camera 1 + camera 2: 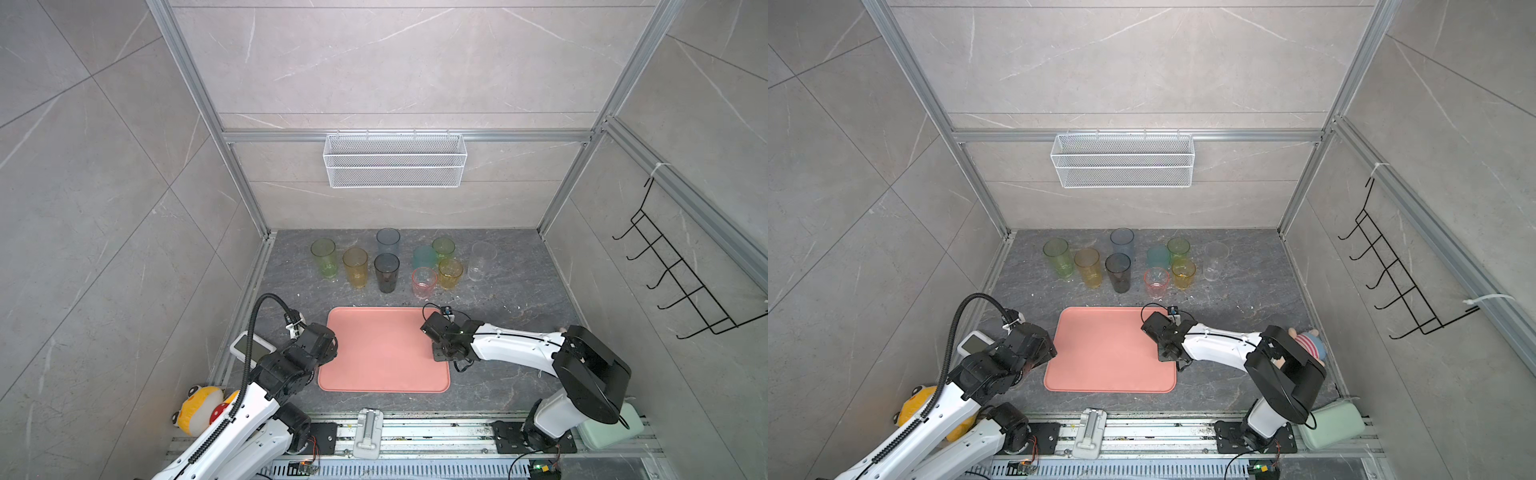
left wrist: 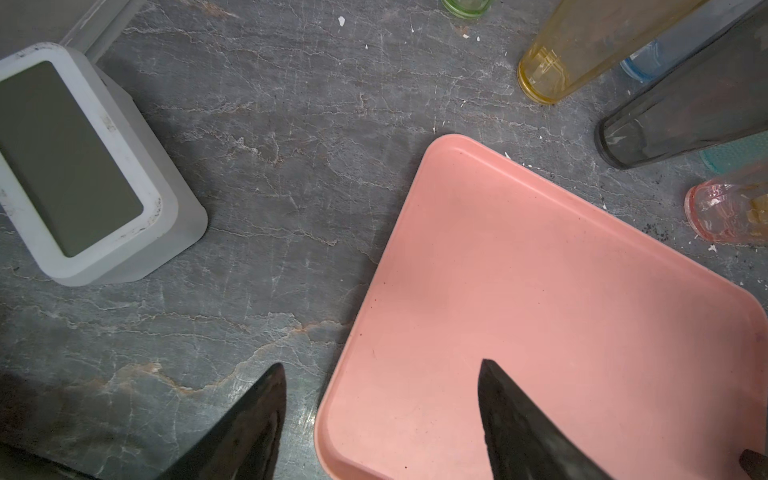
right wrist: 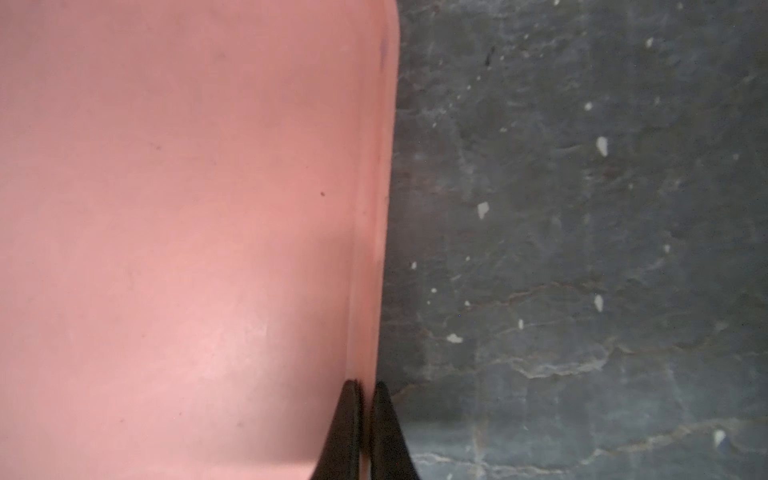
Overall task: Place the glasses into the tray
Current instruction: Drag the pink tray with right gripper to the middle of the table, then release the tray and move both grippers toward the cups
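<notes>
Several tinted glasses stand upright in a cluster behind the tray in both top views, among them a yellow-green one point(image 1: 323, 257), a smoky grey one point(image 1: 387, 272), a pink one point(image 1: 424, 282) and a clear one point(image 1: 482, 261). The salmon-pink tray point(image 1: 382, 353) point(image 1: 1108, 353) lies flat with nothing in it. My right gripper point(image 3: 366, 384) point(image 1: 440, 354) is shut on the tray's point(image 3: 187, 208) right rim, one finger on each side. My left gripper point(image 2: 383, 365) hangs open over the tray's point(image 2: 540, 291) left edge, holding nothing.
A white clock-like device point(image 2: 70, 166) point(image 1: 249, 349) sits left of the tray by the left arm. A yellow plush toy point(image 1: 199, 409) lies at the front left and a mint box point(image 1: 611, 428) at the front right. A wire mesh basket point(image 1: 395, 160) hangs on the back wall.
</notes>
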Controlling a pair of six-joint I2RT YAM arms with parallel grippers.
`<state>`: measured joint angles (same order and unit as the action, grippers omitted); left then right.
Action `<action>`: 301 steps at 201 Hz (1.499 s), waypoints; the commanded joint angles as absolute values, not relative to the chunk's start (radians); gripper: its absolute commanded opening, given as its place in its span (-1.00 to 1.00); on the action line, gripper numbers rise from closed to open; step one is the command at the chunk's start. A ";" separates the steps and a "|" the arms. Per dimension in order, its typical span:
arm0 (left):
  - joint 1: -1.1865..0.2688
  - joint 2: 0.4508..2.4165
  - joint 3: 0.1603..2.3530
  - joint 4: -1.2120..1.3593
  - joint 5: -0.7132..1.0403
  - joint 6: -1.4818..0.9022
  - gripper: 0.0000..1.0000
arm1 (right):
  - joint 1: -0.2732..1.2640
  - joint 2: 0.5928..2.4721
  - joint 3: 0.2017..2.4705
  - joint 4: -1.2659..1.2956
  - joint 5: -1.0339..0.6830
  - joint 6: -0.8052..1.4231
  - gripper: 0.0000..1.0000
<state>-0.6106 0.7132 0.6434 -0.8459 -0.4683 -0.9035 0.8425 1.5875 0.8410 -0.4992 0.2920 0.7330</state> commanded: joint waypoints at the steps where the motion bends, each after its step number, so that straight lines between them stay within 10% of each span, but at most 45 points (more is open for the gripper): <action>1: -0.607 0.721 0.675 -0.813 -0.453 -0.875 0.47 | 0.813 1.539 0.810 -0.568 0.321 0.647 -0.90; 132: -0.607 0.752 0.667 -0.767 -0.446 -0.867 0.48 | 0.753 1.536 0.786 -0.556 0.291 0.602 -1.00; 301: -0.607 0.819 0.765 -0.740 -0.447 -0.810 0.55 | 0.756 1.446 0.943 -0.664 0.344 0.559 -0.22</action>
